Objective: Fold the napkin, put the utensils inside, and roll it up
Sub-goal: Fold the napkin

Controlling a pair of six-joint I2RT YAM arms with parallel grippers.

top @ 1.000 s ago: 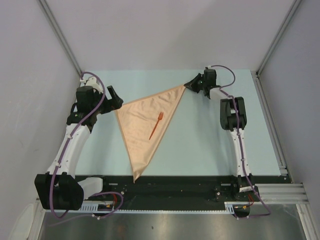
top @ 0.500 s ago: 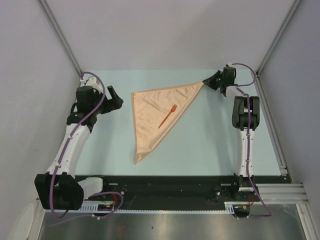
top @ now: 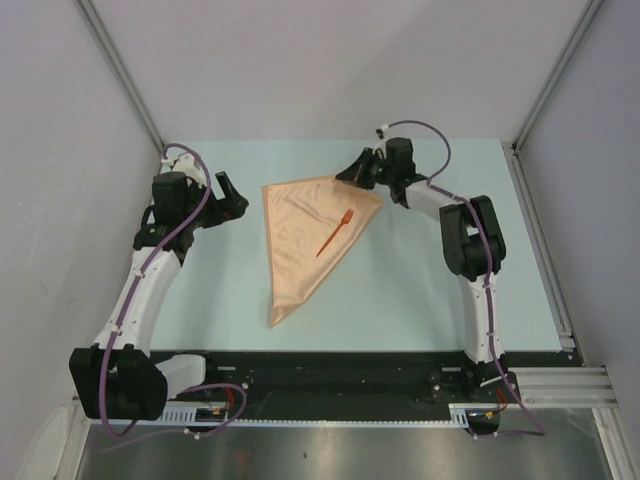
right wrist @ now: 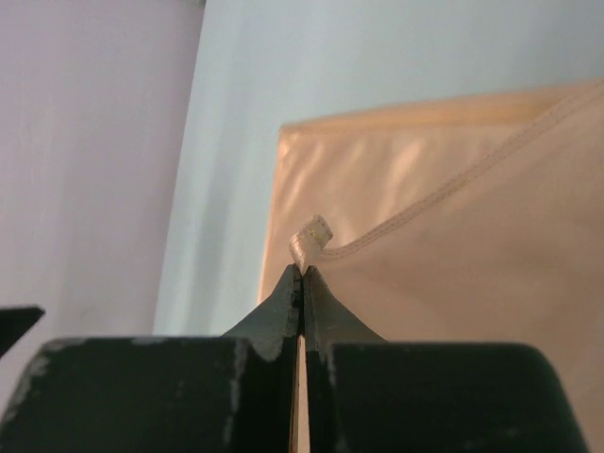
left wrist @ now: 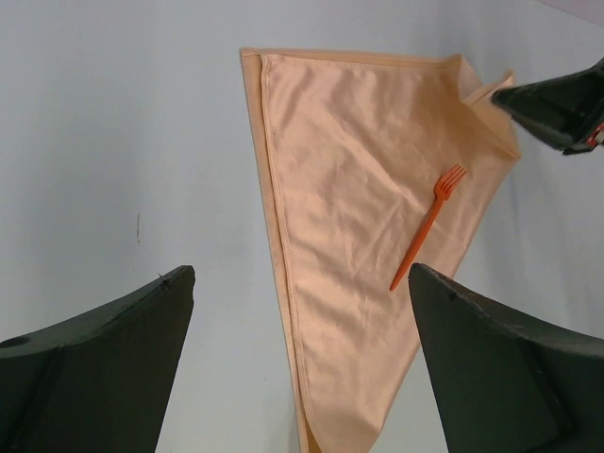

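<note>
- Over the table's (top: 430,290) far half, top view: the napkin (top: 300,240) lies as a folded triangle. One edge runs 9 to 3 o'clock along the far side, and the long point tapers toward 6 o'clock.
- The fork (top: 335,232) rests on the cloth's right half. Its long axis is slanted, with the tines toward 1 o'clock and the handle toward 7 o'clock, roughly parallel to the napkin's right-hand edge.
- The right gripper (right wrist: 302,278) is clenched on the napkin's far right corner. In the wrist view a small tab of hemmed cloth is seen pinched between the closed tips. The corner is doubled back over the cloth, so that end of the triangle looks blunted.
- From this gripper the fork lies near, at about 6 o'clock. The right arm is judged the nearer to it.
- The left gripper (top: 235,195) is spread wide and holds nothing. It stands at 9 o'clock of the napkin, just beside the far left corner and not touching it.
- The coming move is judged to depend on the held corner being carried toward 7 o'clock, across the fork's axis.
</note>
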